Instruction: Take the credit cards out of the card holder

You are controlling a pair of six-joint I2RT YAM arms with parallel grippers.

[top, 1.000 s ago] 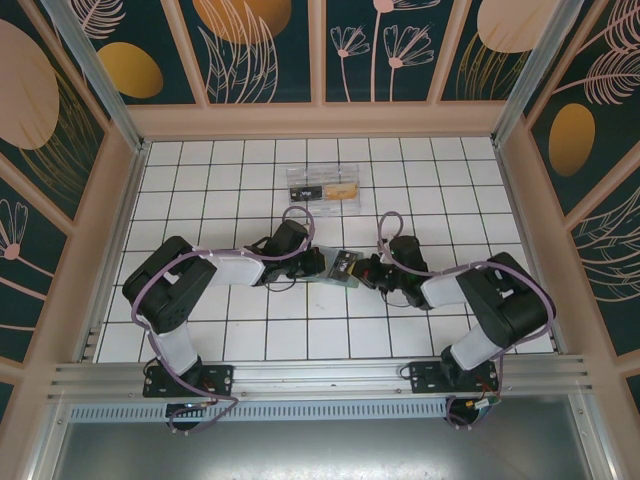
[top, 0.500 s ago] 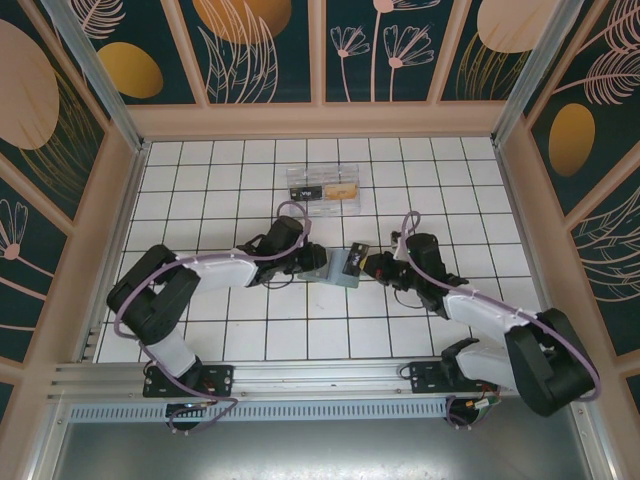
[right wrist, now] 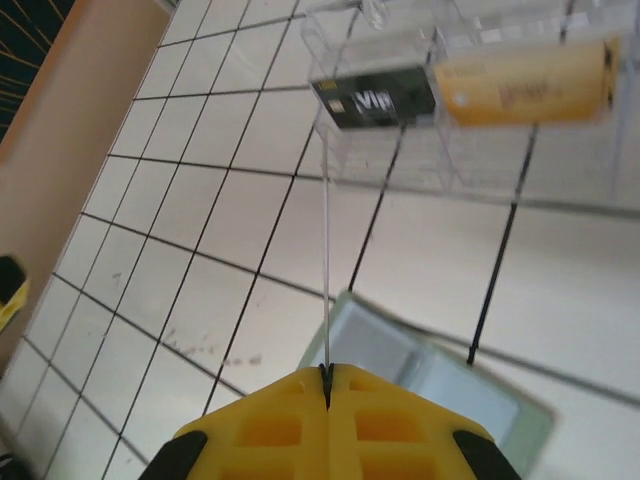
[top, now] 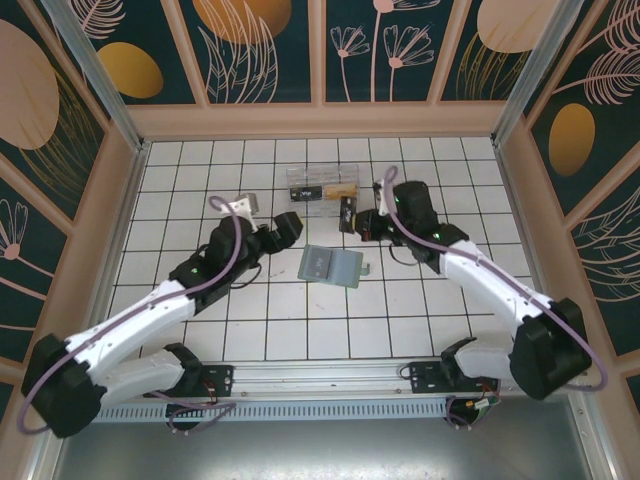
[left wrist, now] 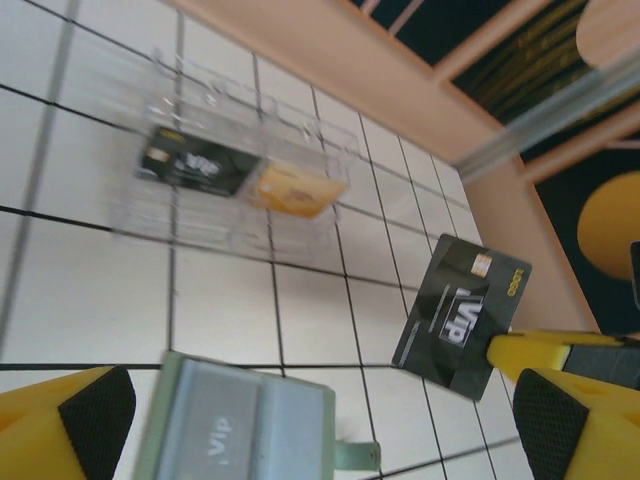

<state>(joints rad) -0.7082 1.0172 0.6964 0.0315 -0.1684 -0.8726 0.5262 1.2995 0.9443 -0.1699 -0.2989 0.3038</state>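
Note:
The grey-green card holder lies flat on the tiles, with a VIP card still showing in its window. My right gripper is shut on a black VIP card, which appears edge-on as a thin line in the right wrist view. It hangs just in front of the clear tray. My left gripper is open above and left of the holder, touching nothing.
The clear tray at the back holds a black card and a gold card. Wooden walls enclose the tiled table on three sides.
My right gripper pulled the black card out of the holder and carried it back toward the tray. My left gripper let go of the holder and drew away up and to the left.

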